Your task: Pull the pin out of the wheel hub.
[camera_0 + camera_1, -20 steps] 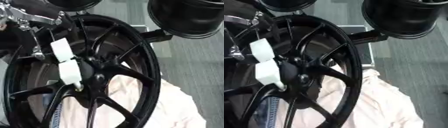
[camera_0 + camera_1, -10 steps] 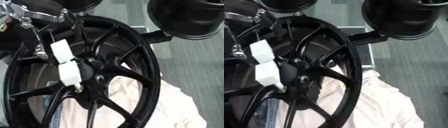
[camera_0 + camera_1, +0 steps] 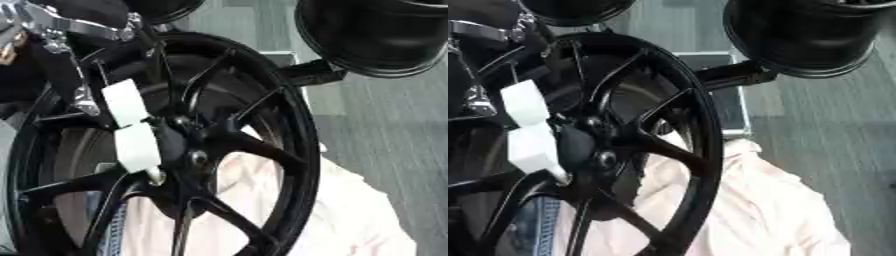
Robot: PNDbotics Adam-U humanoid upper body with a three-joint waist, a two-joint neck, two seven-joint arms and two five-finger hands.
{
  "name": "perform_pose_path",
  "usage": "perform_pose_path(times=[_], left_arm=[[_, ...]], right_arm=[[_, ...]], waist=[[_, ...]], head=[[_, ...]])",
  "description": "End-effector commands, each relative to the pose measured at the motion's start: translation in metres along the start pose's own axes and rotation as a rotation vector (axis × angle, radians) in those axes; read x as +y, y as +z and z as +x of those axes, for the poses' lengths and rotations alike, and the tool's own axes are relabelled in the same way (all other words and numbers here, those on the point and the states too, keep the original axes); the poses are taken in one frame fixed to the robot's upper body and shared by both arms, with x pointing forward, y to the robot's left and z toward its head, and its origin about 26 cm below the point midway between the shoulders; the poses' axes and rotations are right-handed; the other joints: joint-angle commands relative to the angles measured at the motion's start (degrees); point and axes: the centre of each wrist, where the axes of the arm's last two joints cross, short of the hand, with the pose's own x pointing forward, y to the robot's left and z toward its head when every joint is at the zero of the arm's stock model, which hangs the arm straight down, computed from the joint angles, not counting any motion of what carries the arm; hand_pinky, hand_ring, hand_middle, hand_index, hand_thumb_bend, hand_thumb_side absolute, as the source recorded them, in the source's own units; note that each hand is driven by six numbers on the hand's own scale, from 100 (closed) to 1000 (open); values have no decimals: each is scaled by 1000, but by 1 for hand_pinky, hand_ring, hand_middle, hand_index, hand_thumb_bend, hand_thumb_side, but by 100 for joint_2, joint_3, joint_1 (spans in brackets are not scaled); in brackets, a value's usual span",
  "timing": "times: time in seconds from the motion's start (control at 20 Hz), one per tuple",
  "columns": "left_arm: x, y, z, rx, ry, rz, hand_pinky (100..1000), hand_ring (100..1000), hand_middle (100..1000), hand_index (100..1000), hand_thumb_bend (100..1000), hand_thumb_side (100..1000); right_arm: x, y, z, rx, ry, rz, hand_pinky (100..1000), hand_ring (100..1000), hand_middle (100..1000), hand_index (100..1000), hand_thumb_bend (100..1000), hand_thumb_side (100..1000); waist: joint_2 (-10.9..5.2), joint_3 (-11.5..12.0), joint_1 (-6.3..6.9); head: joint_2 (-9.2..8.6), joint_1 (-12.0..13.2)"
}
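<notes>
I see the black spoked alloy wheel hub upright before me; white taped pin beside its centre. Left robot hand possibly approaching; fingers' state indeterminable.

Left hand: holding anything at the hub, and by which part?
Cannot be told. The left hand, with silver and black fingers, is at the wheel's upper left rim, but whether any part of it holds something at the hub is unclear, with a small silver piece just below the lower white block on the wheel. No closed hold shows.

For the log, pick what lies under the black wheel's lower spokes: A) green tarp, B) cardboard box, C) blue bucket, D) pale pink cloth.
D: pale pink cloth shows through and beside the lower spokes of the black wheel.
</notes>
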Motion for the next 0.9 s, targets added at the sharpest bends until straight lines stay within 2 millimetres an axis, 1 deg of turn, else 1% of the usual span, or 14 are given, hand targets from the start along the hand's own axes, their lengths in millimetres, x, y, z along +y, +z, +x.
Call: perform_pose_path(times=[0.05, 0.2, 0.25, 0.4, 0.75, 0.8, 0.9], left_arm=[[9, 5, 0, -34, -58, -35, 789, 622, 506, 569, 631, 100], [10, 5, 0, -36, -69, -34, 766, 571, 443, 507, 617, 100], [11, 5, 0, -37, -71, -31, 753, 543, 402, 482, 610, 100], [15, 8, 0, -38, -74, -12, 732, 501, 330, 441, 581, 100], [23, 17, 2, -25, -79, 22, 719, 480, 271, 385, 591, 100], [25, 19, 3, -23, -81, 32, 715, 472, 249, 359, 584, 103], [31, 25, 6, -20, -84, 58, 712, 464, 232, 335, 572, 119]], right_arm=[[-2, -3, 5, -20, -13, -4, 458, 615, 559, 736, 100, 488], [-2, -3, 5, -20, -15, -6, 458, 615, 559, 736, 100, 488], [-2, -3, 5, -19, -15, -7, 458, 615, 559, 736, 100, 487], [-2, -3, 5, -17, -15, -7, 459, 615, 559, 736, 100, 486], [-3, -3, 4, -14, -14, -11, 459, 616, 559, 737, 100, 483], [-3, -3, 4, -14, -13, -11, 459, 615, 560, 737, 100, 481], [-3, -3, 4, -13, -10, -14, 460, 615, 560, 737, 100, 481]], waist=[[-93, -6, 10], [-88, -9, 12], [-88, -10, 10], [-90, -5, 3], [-103, 16, -14], [-109, 20, -17], [-124, 35, -22]], head=[[-96, 10], [-100, 13], [-100, 11], [-92, 11], [-86, 14], [-84, 12], [-75, 5]])
